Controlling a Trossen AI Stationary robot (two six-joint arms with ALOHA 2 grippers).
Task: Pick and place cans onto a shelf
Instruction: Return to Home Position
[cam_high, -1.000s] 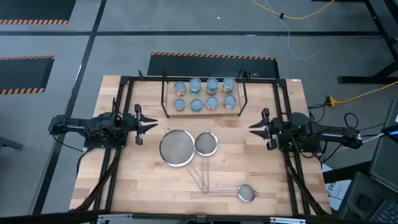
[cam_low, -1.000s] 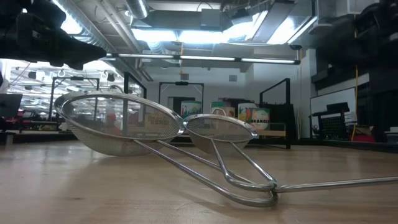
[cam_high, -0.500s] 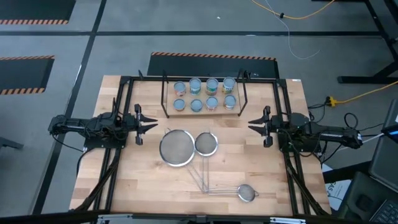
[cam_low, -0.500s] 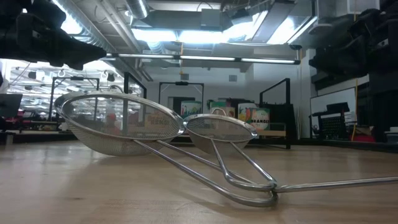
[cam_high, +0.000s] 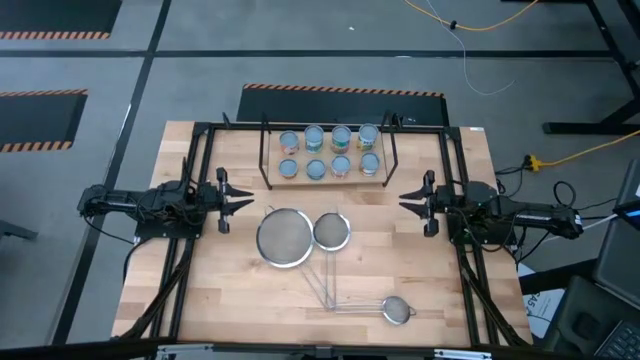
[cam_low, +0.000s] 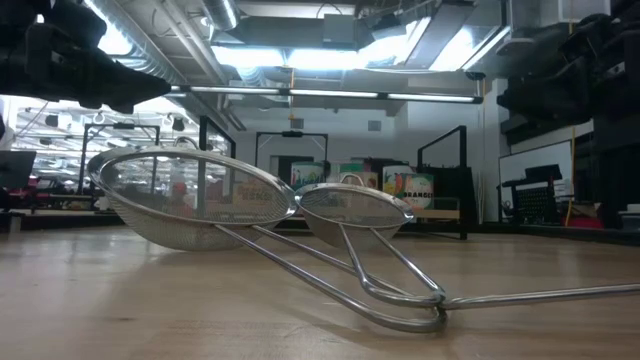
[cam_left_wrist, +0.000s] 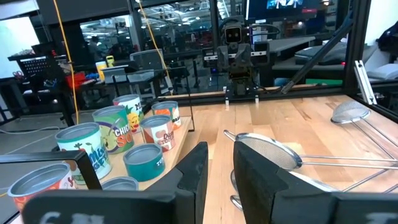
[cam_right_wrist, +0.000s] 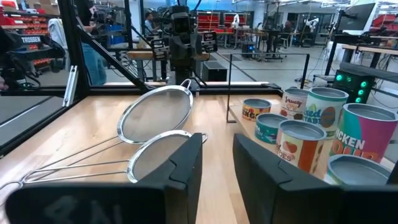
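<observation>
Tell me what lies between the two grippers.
In the high view, only a bare strip of table runs from the left gripper to the right gripper. The shelf of cans borders one side, the large strainer the other.

A: Count and pose of cans (cam_high: 315, 168)?
B: Eight, upright, pale blue-grey tops, in two rows of four on the shelf (cam_high: 327, 181).
A: Build of shelf?
B: Thin black rods, light wooden board.
</observation>
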